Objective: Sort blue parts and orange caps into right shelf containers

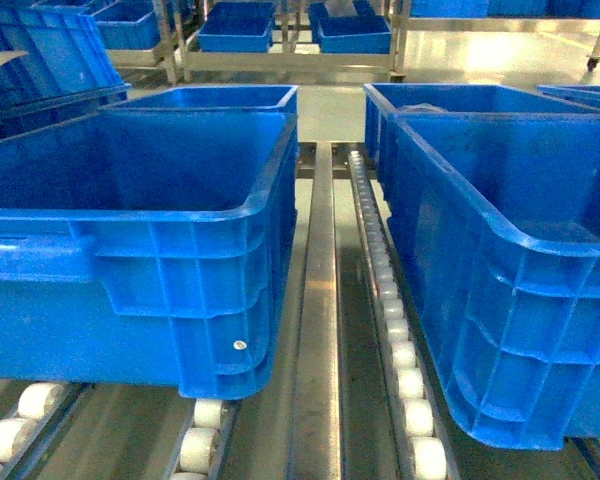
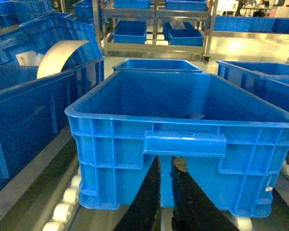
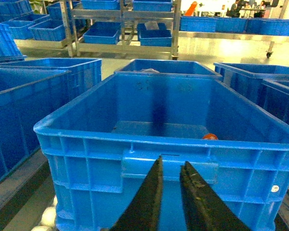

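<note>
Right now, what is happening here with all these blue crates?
A two-armed robot faces two large blue crates on roller tracks. Nothing is being handled: the left gripper and right gripper each hang before a crate wall, fingers close together and empty. The right crate holds one orange cap; the left crate looks nearly bare.

Two big blue crates (image 1: 140,250) (image 1: 510,270) sit side by side on a roller track (image 1: 395,330), a metal rail (image 1: 317,330) between them. More crates (image 1: 235,30) stand on shelves behind.
</note>
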Controlling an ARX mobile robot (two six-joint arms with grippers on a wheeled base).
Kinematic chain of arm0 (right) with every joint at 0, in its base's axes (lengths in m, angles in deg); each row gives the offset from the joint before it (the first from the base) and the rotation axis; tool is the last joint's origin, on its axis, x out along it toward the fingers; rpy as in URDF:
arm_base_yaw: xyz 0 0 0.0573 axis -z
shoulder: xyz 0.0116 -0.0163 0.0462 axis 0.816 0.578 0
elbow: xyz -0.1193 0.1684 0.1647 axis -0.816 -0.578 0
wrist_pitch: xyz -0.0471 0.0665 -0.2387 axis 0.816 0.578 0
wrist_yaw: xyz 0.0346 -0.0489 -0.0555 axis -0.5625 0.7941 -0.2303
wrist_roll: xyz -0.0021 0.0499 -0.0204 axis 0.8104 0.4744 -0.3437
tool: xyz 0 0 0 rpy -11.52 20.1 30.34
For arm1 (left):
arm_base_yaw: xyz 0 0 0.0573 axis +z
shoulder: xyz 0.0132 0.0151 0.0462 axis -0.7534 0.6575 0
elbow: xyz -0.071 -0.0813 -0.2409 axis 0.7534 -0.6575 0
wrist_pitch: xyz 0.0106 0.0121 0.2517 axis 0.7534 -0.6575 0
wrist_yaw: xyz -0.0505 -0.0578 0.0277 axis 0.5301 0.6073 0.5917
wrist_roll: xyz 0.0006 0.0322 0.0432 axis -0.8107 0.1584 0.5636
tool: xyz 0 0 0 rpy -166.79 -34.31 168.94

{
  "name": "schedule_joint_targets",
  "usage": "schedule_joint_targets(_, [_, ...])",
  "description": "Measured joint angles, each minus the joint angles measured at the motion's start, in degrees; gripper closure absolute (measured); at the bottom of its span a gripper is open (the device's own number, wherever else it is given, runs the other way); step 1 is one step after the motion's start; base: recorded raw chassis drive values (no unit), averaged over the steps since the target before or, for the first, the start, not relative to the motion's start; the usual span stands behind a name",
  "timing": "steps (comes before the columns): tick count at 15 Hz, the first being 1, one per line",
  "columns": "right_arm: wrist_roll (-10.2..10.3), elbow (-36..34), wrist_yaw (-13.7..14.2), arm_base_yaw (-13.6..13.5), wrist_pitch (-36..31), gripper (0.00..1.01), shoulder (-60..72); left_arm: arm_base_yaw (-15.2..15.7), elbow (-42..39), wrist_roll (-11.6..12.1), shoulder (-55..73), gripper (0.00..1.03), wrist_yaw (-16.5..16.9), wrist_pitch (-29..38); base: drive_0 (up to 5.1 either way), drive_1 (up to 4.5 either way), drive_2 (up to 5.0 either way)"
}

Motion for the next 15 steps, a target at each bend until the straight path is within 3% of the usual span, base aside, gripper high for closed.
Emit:
schedule_joint_targets(1, [0.00, 0.00, 0.00, 0.00, 0.04, 0.82, 0.00, 0.00, 0.00, 0.00, 0.00, 0.90, 0.00, 0.02, 0.0, 0.00, 0.0])
schedule_joint_targets(3, [0.00, 0.00, 0.00, 0.00, 0.02, 0.77, 0.00, 0.00, 0.00, 0.00, 0.00, 0.85, -0.02, 0.04, 0.0, 0.00, 0.0])
schedule_joint_targets(4, [0.00, 0.00, 0.00, 0.00, 0.00, 0.67, 0.00, 0.00, 0.00, 0.00, 0.00, 0.76, 0.00, 0.02, 0.0, 0.00, 0.0])
schedule_joint_targets(9, [0.02, 0.00, 0.00, 0.00, 0.00, 0.02, 0.00, 0.00, 0.00, 0.00, 0.00, 0.13, 0.00, 0.04, 0.0, 0.00, 0.0])
schedule_joint_targets(10, [0.11, 0.00, 0.00, 0.00, 0.00, 0.04, 0.00, 0.00, 0.00, 0.07, 0.00, 0.03, 0.00, 0.04, 0.0, 0.00, 0.0])
schedule_joint_targets(15, [0.11, 0.00, 0.00, 0.00, 0.00, 0.03, 0.00, 0.00, 0.00, 0.04, 0.00, 0.05, 0.00, 0.04, 0.0, 0.00, 0.0])
